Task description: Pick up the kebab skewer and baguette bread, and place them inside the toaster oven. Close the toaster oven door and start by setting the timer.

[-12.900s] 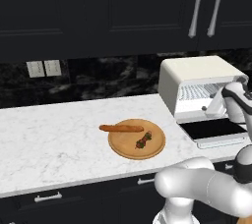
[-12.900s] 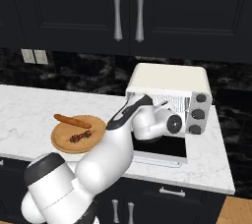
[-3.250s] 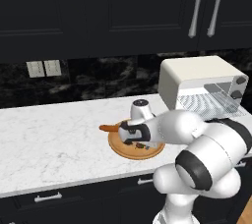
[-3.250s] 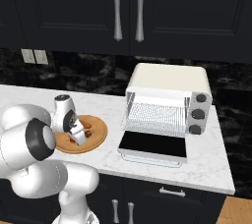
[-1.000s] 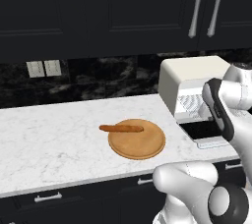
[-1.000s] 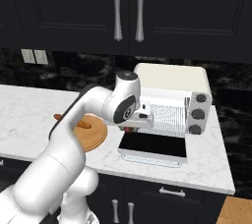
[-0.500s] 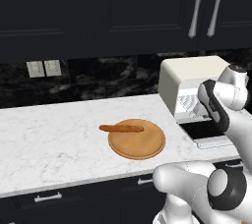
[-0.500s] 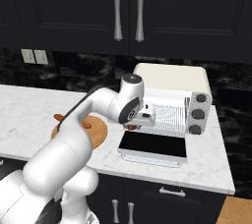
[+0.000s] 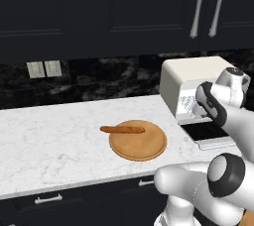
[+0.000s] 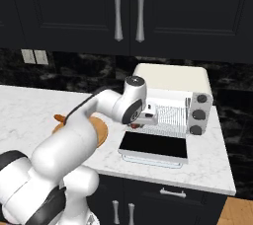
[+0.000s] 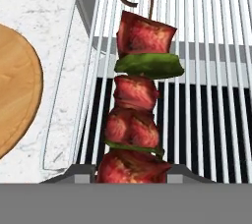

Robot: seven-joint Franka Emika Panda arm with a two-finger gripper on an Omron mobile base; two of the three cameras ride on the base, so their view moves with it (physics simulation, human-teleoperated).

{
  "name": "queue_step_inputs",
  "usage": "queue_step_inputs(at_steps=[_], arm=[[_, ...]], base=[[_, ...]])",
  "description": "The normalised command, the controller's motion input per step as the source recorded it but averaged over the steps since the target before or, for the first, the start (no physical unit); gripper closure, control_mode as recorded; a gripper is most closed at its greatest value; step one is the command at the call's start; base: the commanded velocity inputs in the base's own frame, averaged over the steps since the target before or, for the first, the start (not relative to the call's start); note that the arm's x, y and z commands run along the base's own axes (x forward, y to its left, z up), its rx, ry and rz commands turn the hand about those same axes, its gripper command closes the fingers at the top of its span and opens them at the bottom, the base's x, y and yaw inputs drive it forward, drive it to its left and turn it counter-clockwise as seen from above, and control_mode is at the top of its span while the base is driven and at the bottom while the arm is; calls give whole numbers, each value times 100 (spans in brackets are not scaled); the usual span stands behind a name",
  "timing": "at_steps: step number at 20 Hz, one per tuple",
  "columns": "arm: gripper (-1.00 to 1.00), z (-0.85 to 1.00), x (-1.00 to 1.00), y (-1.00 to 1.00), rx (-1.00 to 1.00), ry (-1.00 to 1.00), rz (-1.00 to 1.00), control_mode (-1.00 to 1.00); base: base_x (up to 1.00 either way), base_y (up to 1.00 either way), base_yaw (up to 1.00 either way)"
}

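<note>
My gripper (image 10: 144,119) is shut on the kebab skewer (image 11: 140,105), red-brown chunks with green bits, held lengthwise just over the wire rack (image 11: 211,46) at the mouth of the cream-white toaster oven (image 10: 173,78). The toaster oven door (image 10: 154,147) lies folded down flat, and its dark glass shows under the rack bars. The baguette bread (image 9: 121,129), a long orange-brown stick, rests across the far left edge of the round wooden plate (image 9: 139,143), well to the left of the oven. My hand (image 9: 206,98) hangs in front of the oven opening.
Three grey knobs (image 10: 198,114) sit on the oven's right front. Black cabinets with silver handles (image 9: 199,7) hang above. A wall outlet (image 9: 43,69) is on the dark backsplash. The white marble counter (image 9: 49,145) stretches left of the plate.
The hand has edged slightly closer to the oven's mouth with the skewer in it. The plate and baguette lie as before.
</note>
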Motion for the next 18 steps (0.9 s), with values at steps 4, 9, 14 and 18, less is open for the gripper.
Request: queue_step_inputs(at_steps=[4,9,14,18], arm=[[100,-7,30,-2,0,0,0,-100],[100,-21,4,-2,0,0,0,-100],[100,-12,9,-1,0,0,0,-100],[100,-12,0,-1,0,0,0,-100]], base=[[0,0,0],[0,0,0],[0,0,0],[0,0,0]])
